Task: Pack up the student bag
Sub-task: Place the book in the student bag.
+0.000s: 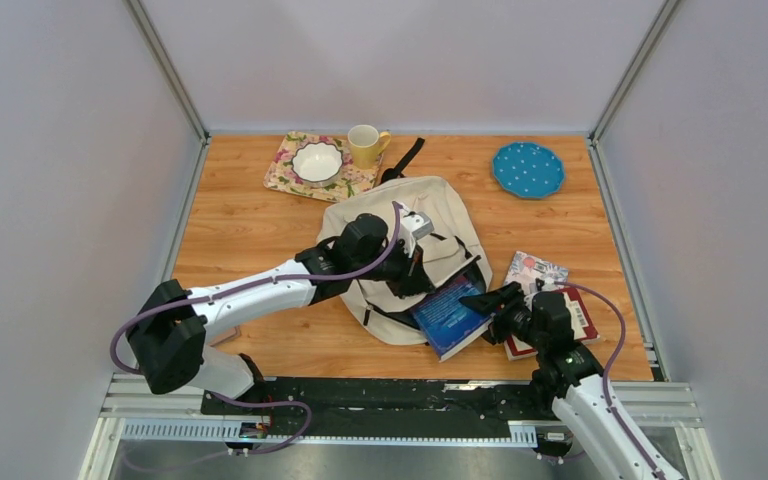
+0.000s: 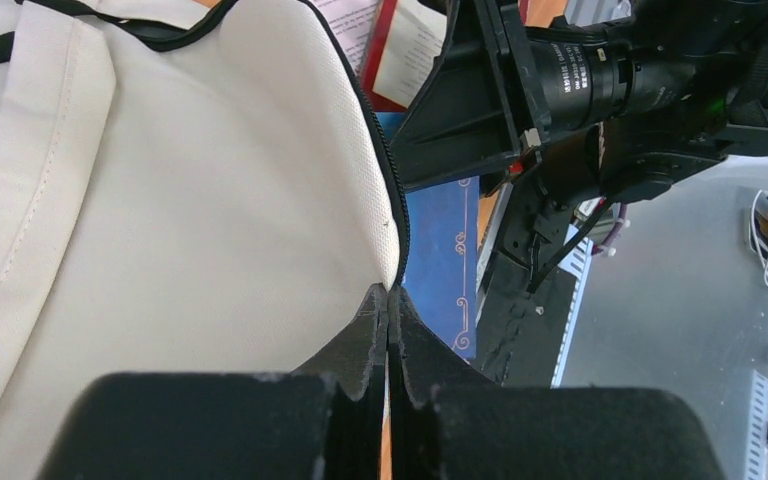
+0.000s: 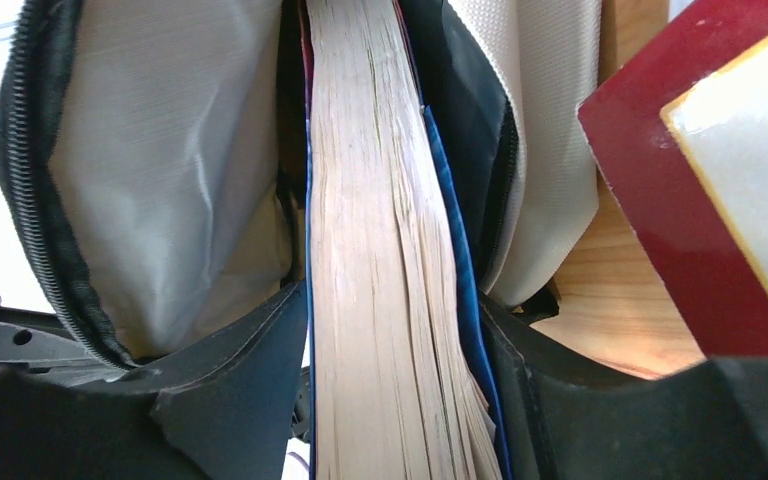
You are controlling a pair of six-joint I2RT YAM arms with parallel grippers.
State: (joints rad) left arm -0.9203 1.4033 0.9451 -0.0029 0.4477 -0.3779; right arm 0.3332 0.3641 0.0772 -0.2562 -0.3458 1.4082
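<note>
The cream student bag (image 1: 430, 215) lies in the middle of the table with its mouth toward the near right. My left gripper (image 1: 412, 262) is shut on the bag's zippered edge (image 2: 392, 215) and holds the flap up. My right gripper (image 1: 482, 300) is around a blue book (image 1: 450, 312). The book's far end is inside the bag's mouth. In the right wrist view the book's page edges (image 3: 380, 260) run between my fingers (image 3: 250, 370) into the dark-lined opening. The blue cover also shows in the left wrist view (image 2: 445, 260).
A red-bordered book (image 1: 582, 318) and a patterned booklet (image 1: 535, 270) lie at the right of the bag. A floral mat (image 1: 295, 170) with a white bowl (image 1: 317, 161), a yellow mug (image 1: 365, 145) and a blue dotted plate (image 1: 528, 169) stand at the back.
</note>
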